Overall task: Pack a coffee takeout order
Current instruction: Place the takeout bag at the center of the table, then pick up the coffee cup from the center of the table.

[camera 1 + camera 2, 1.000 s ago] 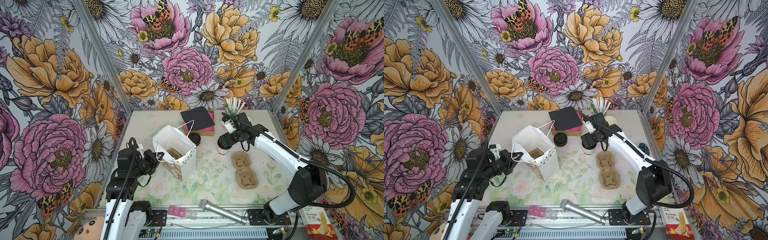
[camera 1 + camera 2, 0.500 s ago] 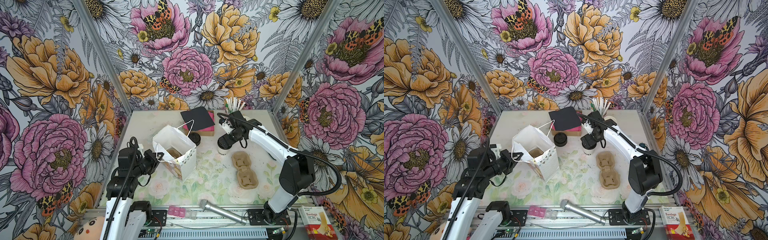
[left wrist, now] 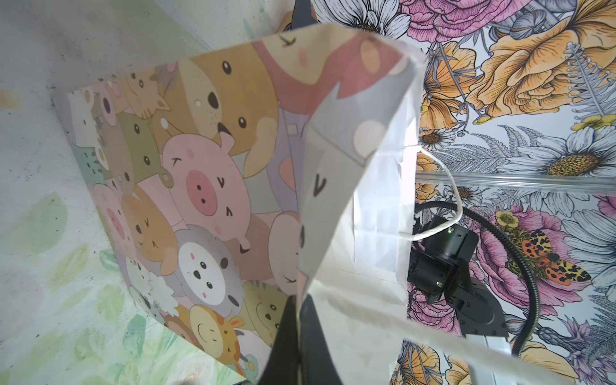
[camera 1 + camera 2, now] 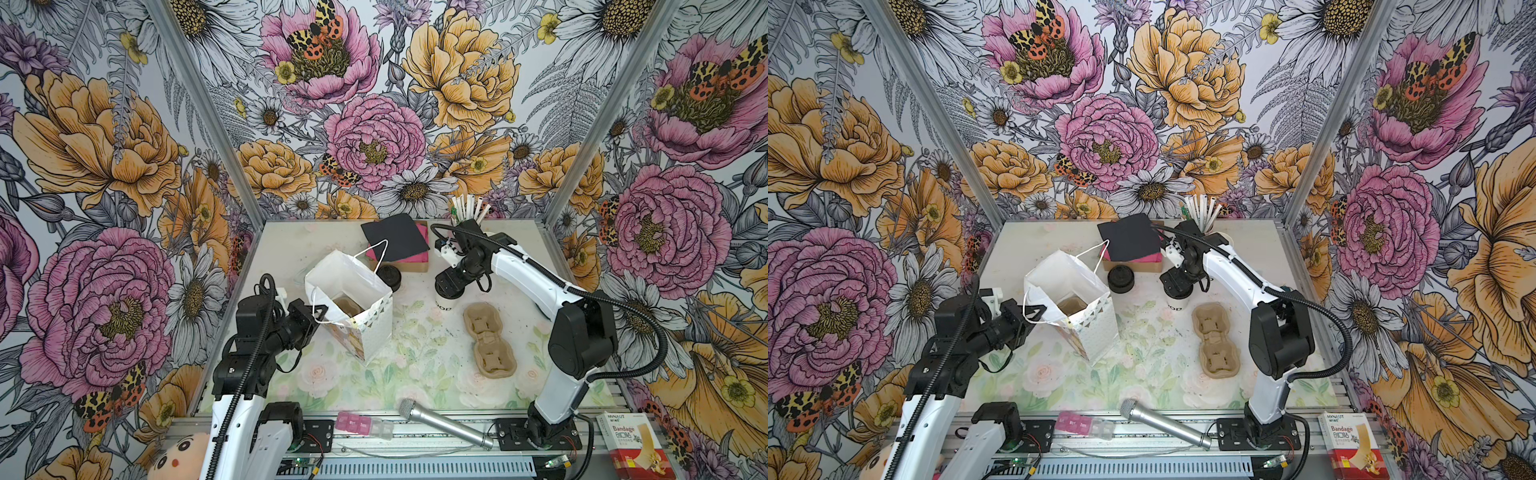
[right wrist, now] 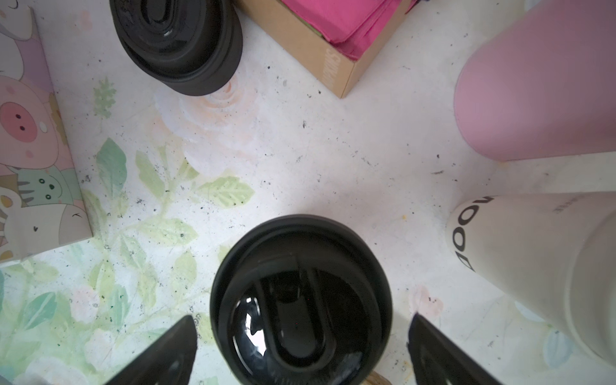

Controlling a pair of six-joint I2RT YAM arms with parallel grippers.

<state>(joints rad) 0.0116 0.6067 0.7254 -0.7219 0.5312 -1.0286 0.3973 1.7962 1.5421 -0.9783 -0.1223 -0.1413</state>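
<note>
Floral table (image 4: pixel 415 374): one black napkin (image 4: pixel 395 237); one bag (image 4: pixel 349 278).

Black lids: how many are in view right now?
2 black lids. One caps the white cup, inside the open right gripper. The other sits on the table beside the napkin box; it looks like a stack, so more may hide underneath.
</note>
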